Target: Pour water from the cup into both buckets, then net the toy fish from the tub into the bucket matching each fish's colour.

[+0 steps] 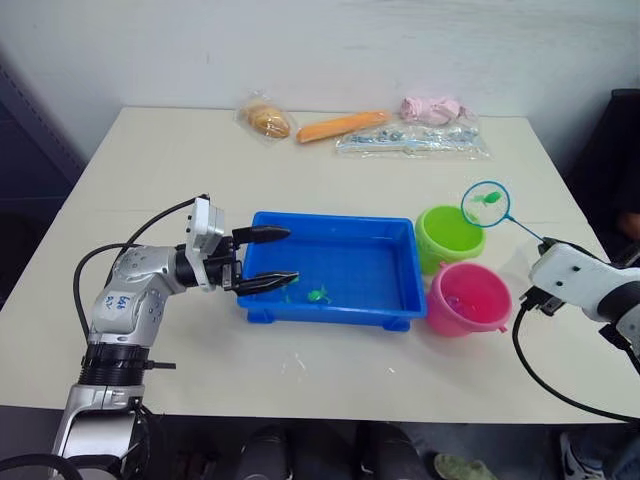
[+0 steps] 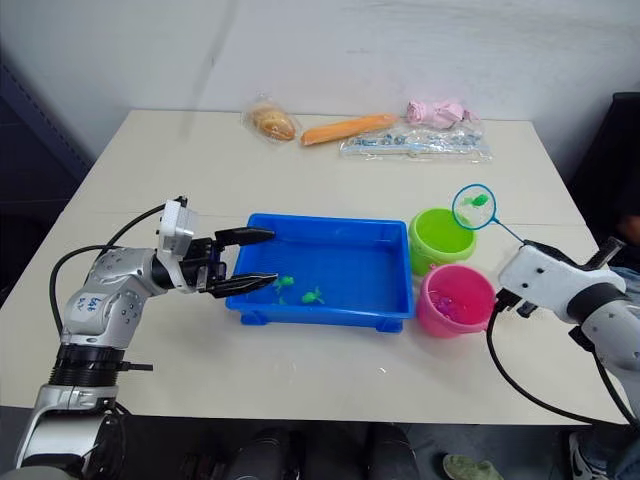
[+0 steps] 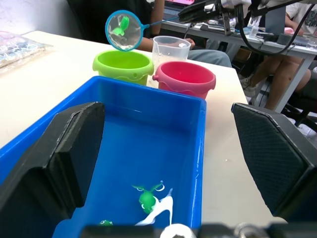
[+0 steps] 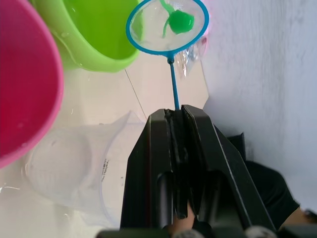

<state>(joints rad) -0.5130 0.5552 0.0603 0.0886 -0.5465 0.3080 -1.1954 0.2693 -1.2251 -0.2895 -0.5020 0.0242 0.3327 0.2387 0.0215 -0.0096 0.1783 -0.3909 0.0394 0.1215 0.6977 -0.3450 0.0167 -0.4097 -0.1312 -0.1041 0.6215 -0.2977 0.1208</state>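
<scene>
- The desk (image 1: 150,170) carries everything; at its far edge, well away from both grippers, lie a few packets of odds and ends (image 1: 412,138) that play no part here.
- The tub (image 1: 335,262) sits just in front of the left gripper (image 1: 268,258), whose fingers stand spread wide high above the tub's near corner without clamping it, probably posted there ready to steady the tub while the other arm fishes.
- The green bucket (image 1: 449,235) and the pink bucket (image 1: 468,297) stand touching the tub's far end, between it and the right gripper (image 4: 177,119), likely set close so that each catch travels only a short way.
- The cup (image 3: 170,48) stands behind the two buckets, next to the right gripper, and looks set aside, so the pouring seems done.
- The net (image 1: 487,203) is held by its thin handle in the closed right gripper, its hoop raised over the far rim of the green bucket, well placed for tipping.
- A green fish (image 4: 180,21) lies in the net's mesh, the matching colour for that bucket.
- Other green fish (image 1: 317,295) lie in the tub, well below the left gripper's fingers.
</scene>
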